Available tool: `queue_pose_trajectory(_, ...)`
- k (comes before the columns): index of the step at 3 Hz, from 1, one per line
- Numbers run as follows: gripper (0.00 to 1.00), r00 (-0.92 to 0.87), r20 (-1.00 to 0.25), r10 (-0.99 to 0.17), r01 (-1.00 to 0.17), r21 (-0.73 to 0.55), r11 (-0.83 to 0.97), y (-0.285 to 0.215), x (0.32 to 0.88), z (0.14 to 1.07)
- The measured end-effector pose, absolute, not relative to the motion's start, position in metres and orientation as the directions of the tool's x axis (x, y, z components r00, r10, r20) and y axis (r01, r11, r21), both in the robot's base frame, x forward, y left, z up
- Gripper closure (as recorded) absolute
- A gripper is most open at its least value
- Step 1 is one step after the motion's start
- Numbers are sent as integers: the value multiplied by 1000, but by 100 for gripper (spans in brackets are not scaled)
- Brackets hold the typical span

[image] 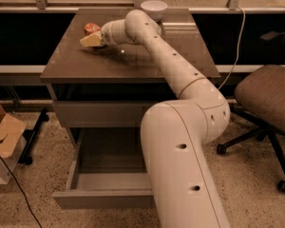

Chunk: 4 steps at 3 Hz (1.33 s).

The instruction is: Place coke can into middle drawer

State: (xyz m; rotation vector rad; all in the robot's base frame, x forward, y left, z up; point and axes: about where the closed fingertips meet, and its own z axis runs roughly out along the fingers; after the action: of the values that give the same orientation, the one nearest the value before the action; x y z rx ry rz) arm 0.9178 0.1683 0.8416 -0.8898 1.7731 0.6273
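Note:
The coke can [91, 28], red with a silver top, stands on the dark tabletop [133, 63] near its far left corner. My gripper [89, 41] is right in front of the can at tabletop height, with the arm reaching in from the right. The can's lower part is hidden behind the gripper. The middle drawer [109, 158] is pulled open below the tabletop, and what shows of its grey floor is bare. My arm's big lower link covers its right part.
A white bowl [153, 6] stands at the tabletop's back edge. A closed drawer front [99, 113] sits above the open drawer. An office chair [268, 96] is at the right, a cardboard box [2, 132] on the floor at the left.

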Motion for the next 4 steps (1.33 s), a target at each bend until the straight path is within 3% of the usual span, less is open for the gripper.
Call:
queue_pose_trajectory(3,100,-118,-914,-389,-852,-108,512,126,853,880)
queue_pose_trajectory(4,100,-133,-878,-461,-900,-88,427,89,786,873)
